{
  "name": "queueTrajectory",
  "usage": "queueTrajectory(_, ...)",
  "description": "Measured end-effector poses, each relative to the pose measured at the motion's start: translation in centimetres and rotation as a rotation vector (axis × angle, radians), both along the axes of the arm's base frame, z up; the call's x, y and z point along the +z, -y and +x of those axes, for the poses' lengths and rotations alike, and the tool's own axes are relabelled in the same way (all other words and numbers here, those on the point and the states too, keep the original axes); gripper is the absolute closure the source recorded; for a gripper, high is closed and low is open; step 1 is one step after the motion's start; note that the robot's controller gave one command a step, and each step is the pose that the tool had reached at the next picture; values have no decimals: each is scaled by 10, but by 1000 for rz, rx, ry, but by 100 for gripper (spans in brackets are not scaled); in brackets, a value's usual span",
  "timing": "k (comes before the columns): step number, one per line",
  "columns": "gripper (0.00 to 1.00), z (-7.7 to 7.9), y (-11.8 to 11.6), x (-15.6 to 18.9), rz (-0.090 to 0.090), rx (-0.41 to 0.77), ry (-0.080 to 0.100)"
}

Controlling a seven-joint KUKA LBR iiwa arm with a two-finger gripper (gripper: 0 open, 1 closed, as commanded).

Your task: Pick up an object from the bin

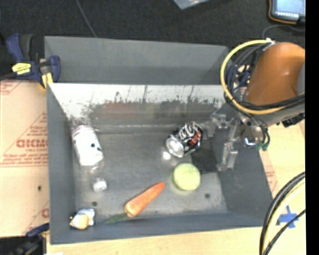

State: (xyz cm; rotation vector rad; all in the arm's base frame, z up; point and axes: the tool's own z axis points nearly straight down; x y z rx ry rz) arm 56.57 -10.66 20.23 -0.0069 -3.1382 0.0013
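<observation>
Fingers hang parted over the right end of the grey bin, close to its right wall, and nothing sits between them, so they're empty-handed. In the camera view the arm comes in from the right, its orange cover bulking above the bin's far right corner, cables looped round it. Just left of the fingers lies a crushed can, black and silver with a dash of red, tipped on its side, near the fingers but apart from them. Nearer the camera, a pale green round thing rests on the bin floor, close to the can without touching it. Further left along the near side, an orange carrot lies at a slant, its tip pointing towards the green round thing. Over on the left, a clear bottle with a white label lies on its side, and a small white-and-yellow thing is tucked into the near left corner.
</observation>
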Motion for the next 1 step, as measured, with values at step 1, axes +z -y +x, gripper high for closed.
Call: queueTrajectory(1,0,1,0,5,-1,2,7)
